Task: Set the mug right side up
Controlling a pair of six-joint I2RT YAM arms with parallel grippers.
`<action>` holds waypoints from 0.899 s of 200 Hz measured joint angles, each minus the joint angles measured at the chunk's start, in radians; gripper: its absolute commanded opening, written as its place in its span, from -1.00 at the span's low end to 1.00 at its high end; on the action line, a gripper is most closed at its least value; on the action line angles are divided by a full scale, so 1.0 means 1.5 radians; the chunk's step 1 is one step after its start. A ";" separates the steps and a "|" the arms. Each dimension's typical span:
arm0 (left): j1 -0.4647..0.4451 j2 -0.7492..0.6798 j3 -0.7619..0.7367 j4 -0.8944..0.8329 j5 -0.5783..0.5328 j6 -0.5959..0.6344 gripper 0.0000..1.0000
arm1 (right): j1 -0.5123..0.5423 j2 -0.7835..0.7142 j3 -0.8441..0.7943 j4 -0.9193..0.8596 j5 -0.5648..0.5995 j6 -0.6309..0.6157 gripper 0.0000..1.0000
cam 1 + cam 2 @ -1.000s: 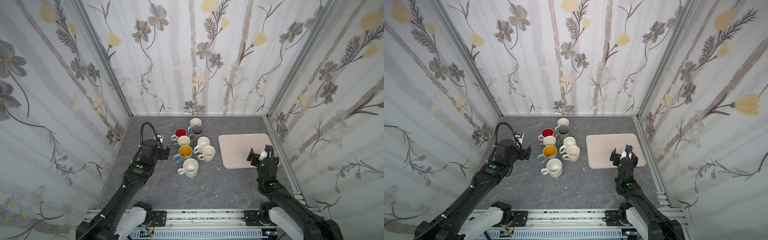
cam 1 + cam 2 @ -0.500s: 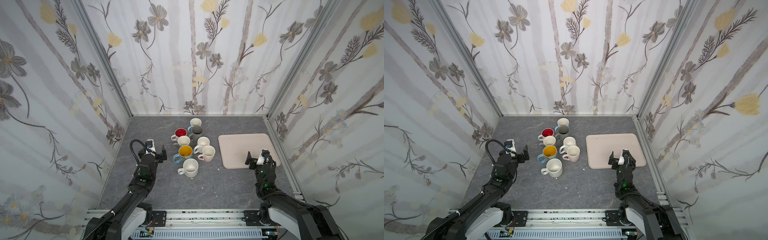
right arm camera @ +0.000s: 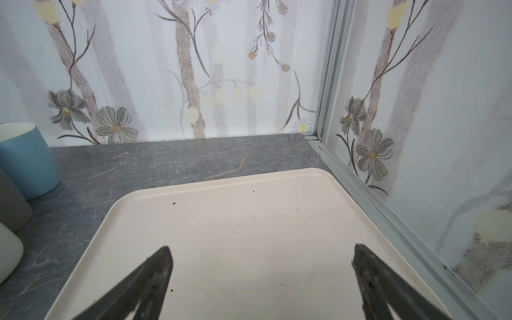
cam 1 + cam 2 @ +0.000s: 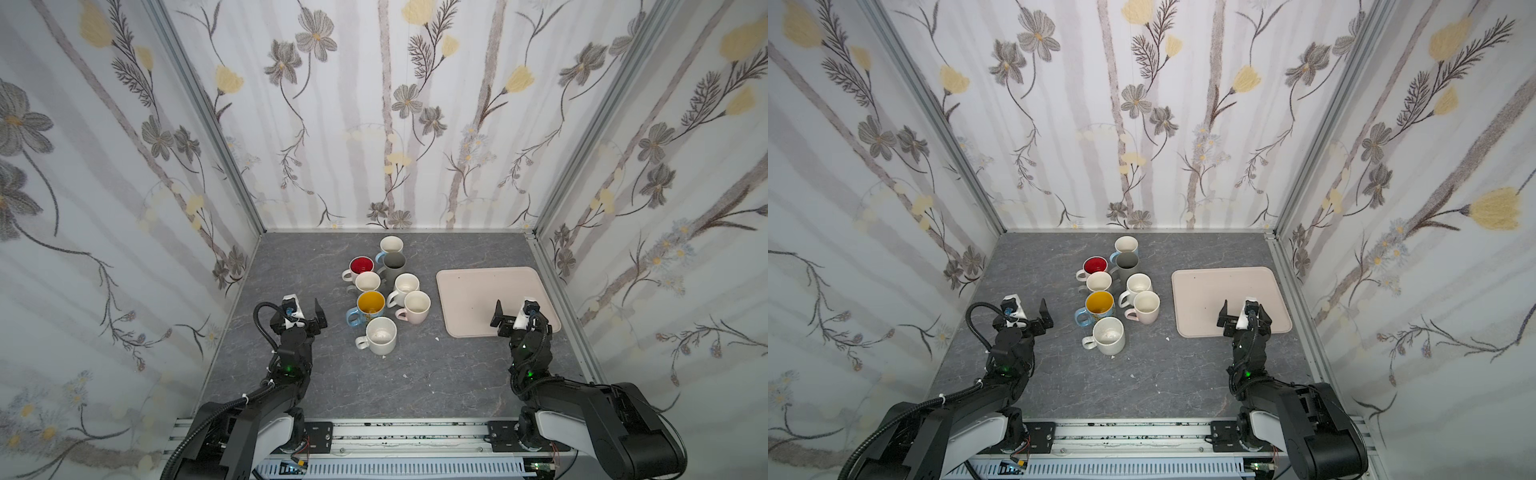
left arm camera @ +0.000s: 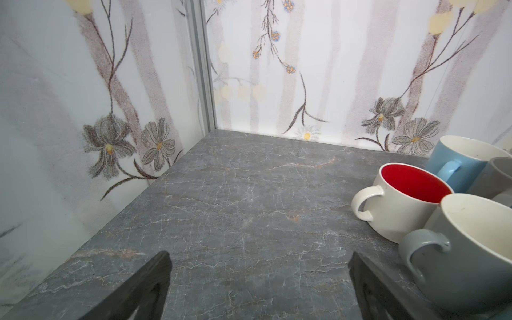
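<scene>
Wrist views: grey, prob. stone tabletop (image 5: 249,207), floral walls (image 5: 332,69); L fingers (image 5: 146,285), R fingers (image 3: 149,277) spread.

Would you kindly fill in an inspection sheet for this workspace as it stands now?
Surface: grey marbled tabletop, with a beige tray lying on its right side.
Job's things: eight mugs clustered left of centre, every mouth up; none seen upside down.
Clutter: white crumbs on the tabletop; dark specks on the tray.
Grippers: left gripper open, empty, beside the mugs; right gripper open, empty, over the tray's near part.
Cables: black cable loops at the left wrist, apart from the mugs.
Surroundings: floral walls, aluminium corner posts.
</scene>
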 measured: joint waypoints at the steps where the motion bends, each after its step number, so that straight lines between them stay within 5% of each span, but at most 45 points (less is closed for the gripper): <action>1: 0.001 0.001 0.000 0.001 0.000 -0.001 1.00 | 0.000 0.001 0.000 0.001 0.000 0.000 0.99; 59: 0.029 0.097 -0.001 0.125 0.052 -0.014 1.00 | -0.019 0.036 0.002 0.060 -0.035 -0.015 0.99; 105: 0.041 0.215 0.013 0.248 0.103 0.010 1.00 | -0.028 0.212 -0.009 0.199 -0.048 -0.025 0.99; 133: 0.046 0.331 -0.007 0.332 0.115 0.012 1.00 | -0.028 0.222 -0.009 0.223 -0.052 -0.029 0.99; 180: 0.057 0.325 0.053 0.344 0.117 0.013 1.00 | -0.029 0.213 0.027 0.221 -0.027 -0.028 0.99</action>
